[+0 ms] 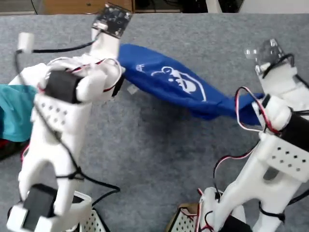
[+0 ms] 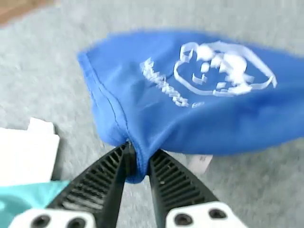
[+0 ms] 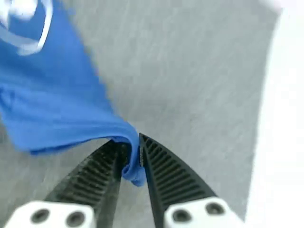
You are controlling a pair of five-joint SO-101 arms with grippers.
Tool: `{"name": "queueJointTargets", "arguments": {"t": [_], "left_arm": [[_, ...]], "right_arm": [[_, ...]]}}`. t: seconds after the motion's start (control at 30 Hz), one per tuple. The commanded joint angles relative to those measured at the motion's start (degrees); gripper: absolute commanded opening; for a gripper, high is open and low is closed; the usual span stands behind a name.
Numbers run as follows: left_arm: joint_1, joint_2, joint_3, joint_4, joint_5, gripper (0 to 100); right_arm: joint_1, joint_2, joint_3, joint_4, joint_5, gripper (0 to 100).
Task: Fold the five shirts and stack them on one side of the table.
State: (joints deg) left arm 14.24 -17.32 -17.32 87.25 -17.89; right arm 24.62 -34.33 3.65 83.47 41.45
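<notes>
The blue shirt (image 1: 169,84) was stretched out between my two grippers over the grey table (image 1: 145,154), with its white print (image 1: 178,79) facing up. On the left wrist camera, the left gripper (image 2: 137,164) was clamped on a bunched edge of the shirt, the cloth pinched between its black ribbed fingers (image 2: 102,180). The right gripper (image 3: 129,161) was likewise clamped on the opposite end, a small fold of blue poking out between its jaws. I could not tell whether the shirt's middle touched the table. A teal shirt (image 1: 17,113) lay at the left edge of the high view, well apart from the blue one.
</notes>
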Motion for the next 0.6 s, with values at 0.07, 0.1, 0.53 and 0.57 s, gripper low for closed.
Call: {"name": "queueJointTargets", "arguments": {"t": [0.07,0.1,0.53,0.57], "left_arm": [[-0.8,-5.8,-5.5,1.8,-4.4,2],[-0.4,-6.5,-6.1,3.3,-5.5,2],[-0.9,-7.8,-24.2,11.4,-16.7,2],[-1.4,-7.8,-26.2,11.4,-16.7,2]], "right_arm": [[-5.8,0.2,-16.8,-0.2,-2.5,0.2],[-6.5,0.2,-19.0,-0.3,-2.5,0.2],[-7.4,0.1,-38.5,-10.9,-0.1,0.2],[-7.4,0.1,-40.2,-11.6,0.4,0.2]]}}
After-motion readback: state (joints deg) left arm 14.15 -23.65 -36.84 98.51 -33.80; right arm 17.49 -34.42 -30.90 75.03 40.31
